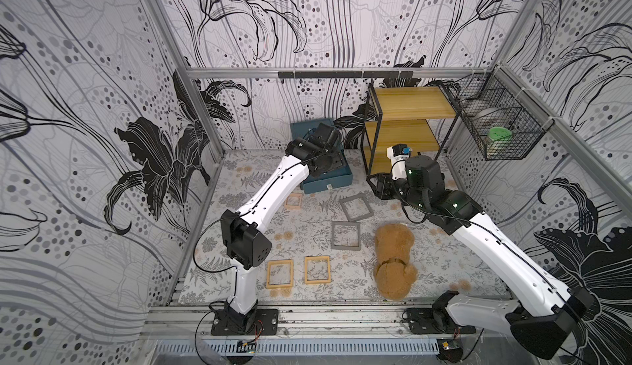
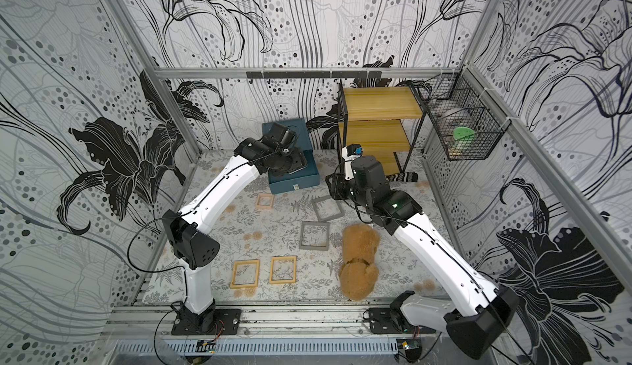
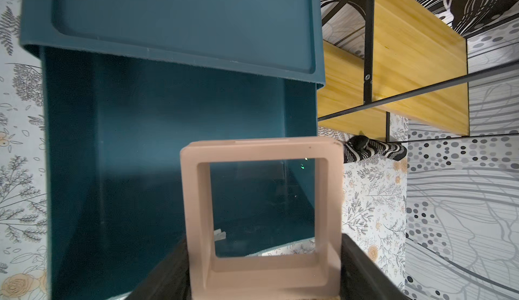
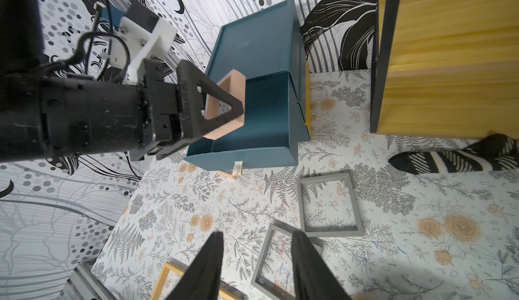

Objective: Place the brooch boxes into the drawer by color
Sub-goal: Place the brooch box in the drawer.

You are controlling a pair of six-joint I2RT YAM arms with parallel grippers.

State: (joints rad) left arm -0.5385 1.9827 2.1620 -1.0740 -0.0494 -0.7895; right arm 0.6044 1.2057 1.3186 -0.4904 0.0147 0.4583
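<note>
My left gripper (image 3: 261, 280) is shut on a pale pink brooch box (image 3: 196, 214) and holds it upright over the pulled-out top drawer (image 4: 264, 110) of the teal chest (image 1: 301, 129). A second pink box (image 1: 293, 194) lies on the mat in front of the drawer. Two grey boxes (image 1: 343, 210) (image 1: 332, 236) lie mid-table, and two yellow-tan boxes (image 1: 280, 261) (image 1: 317, 258) lie near the front. My right gripper (image 4: 257, 235) hangs open and empty above the mat, over one grey box (image 4: 263, 253) and next to the other (image 4: 301, 205).
A brown teddy bear (image 1: 393, 260) lies right of the boxes. The yellow shelf rack (image 1: 410, 101) stands at the back right beside the chest, with a striped sock (image 4: 455, 158) at its foot. A wire basket (image 1: 496, 124) hangs on the right wall.
</note>
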